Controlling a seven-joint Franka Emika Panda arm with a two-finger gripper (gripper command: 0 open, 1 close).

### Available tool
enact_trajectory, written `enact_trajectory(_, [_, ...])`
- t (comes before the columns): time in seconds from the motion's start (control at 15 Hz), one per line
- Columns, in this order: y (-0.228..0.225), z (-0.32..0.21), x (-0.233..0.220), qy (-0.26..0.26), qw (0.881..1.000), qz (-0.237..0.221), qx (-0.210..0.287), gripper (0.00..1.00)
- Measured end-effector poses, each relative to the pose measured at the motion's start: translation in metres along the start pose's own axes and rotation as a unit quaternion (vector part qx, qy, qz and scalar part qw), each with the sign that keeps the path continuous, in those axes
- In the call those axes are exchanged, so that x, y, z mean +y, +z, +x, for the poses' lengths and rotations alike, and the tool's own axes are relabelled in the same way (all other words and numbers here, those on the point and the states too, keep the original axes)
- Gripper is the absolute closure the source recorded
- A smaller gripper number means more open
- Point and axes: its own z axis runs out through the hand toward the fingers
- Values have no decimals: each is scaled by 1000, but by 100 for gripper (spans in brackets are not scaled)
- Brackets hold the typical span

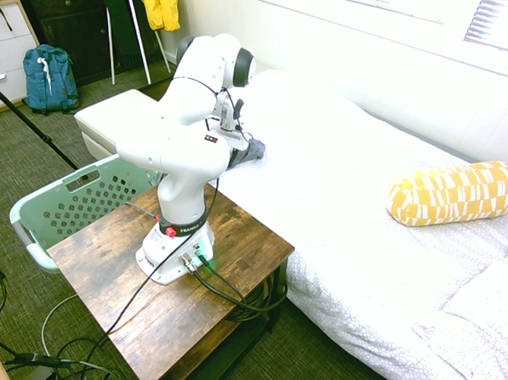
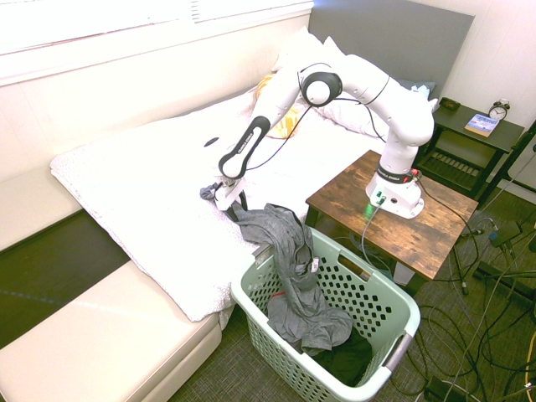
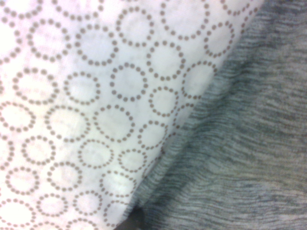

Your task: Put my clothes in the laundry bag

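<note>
A grey garment [image 2: 289, 251] trails from the edge of the white bed [image 2: 151, 193] over the rim of the mint-green laundry bag [image 2: 394, 306] and down inside it, onto dark clothing [image 2: 345, 362]. My gripper [image 2: 221, 201] is low on the bed at the garment's upper end, open, its fingers at the cloth. In the first exterior view the arm hides the gripper; only a bit of grey garment [image 1: 254, 152] shows beside it, with the laundry bag [image 1: 33, 210] at the left. The wrist view shows grey garment [image 3: 240, 143] lying on the dotted sheet [image 3: 96, 96].
The laundry bag stands on the floor between the bed, the wooden table [image 2: 435, 226] and a cream bench [image 2: 100, 335]. A yellow patterned pillow [image 1: 454, 192] lies further along the bed. A blue backpack [image 1: 48, 77] leans by the drawers. A nightstand holds a clock [image 2: 499, 109].
</note>
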Motion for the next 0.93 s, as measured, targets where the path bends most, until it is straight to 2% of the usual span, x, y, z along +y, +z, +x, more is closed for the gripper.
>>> enact_trajectory(0.93, [-3,9,4,5,1000,3,-9,100])
